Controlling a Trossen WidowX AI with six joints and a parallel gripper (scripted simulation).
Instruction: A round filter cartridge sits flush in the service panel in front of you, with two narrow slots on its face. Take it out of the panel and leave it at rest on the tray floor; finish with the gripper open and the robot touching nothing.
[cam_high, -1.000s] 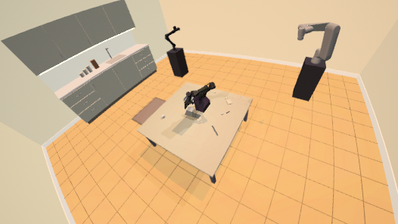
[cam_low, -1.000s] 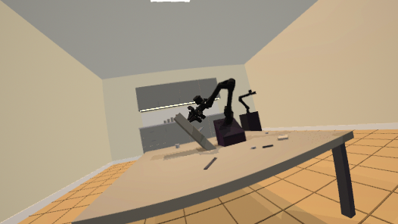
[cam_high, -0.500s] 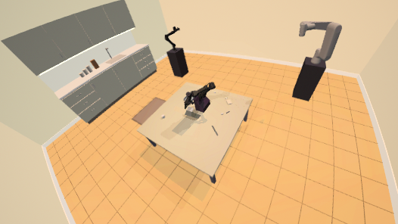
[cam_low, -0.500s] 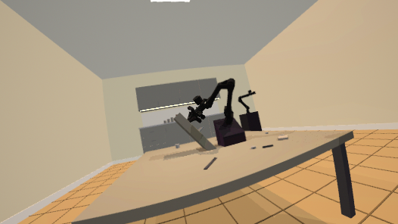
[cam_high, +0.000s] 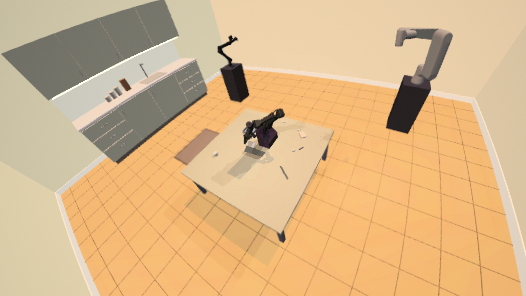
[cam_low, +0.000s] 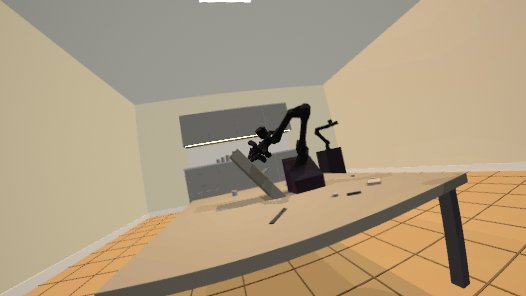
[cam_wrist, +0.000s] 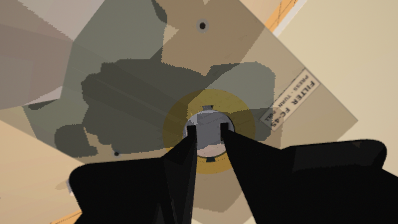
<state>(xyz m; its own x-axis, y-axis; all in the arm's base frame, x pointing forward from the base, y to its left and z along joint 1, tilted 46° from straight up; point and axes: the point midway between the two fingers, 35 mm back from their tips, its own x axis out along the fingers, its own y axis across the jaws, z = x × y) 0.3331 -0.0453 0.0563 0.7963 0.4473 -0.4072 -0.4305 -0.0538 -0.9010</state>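
Observation:
The round grey filter cartridge (cam_wrist: 207, 119) sits in a yellow ring (cam_wrist: 241, 111) in the tilted grey service panel (cam_wrist: 150, 55) (cam_low: 256, 176) (cam_high: 253, 149). My gripper (cam_wrist: 209, 136) (cam_low: 255, 154) (cam_high: 247, 135) is pressed against the cartridge face, with its two black fingertips at the two narrow slots, one in each as far as I can tell. The fingers stand a little apart, with a strip of the face between them, and do not clamp it. A flat greyish tray area (cam_high: 239, 169) lies on the table in front of the panel.
A label (cam_wrist: 292, 102) sits on the panel right of the ring. The arm's dark purple base block (cam_high: 269, 136) (cam_low: 302, 176) stands behind the panel. A dark stick (cam_high: 283, 172) (cam_low: 278, 215), small bits (cam_high: 298, 148) and a small cup (cam_high: 215, 154) lie on the table.

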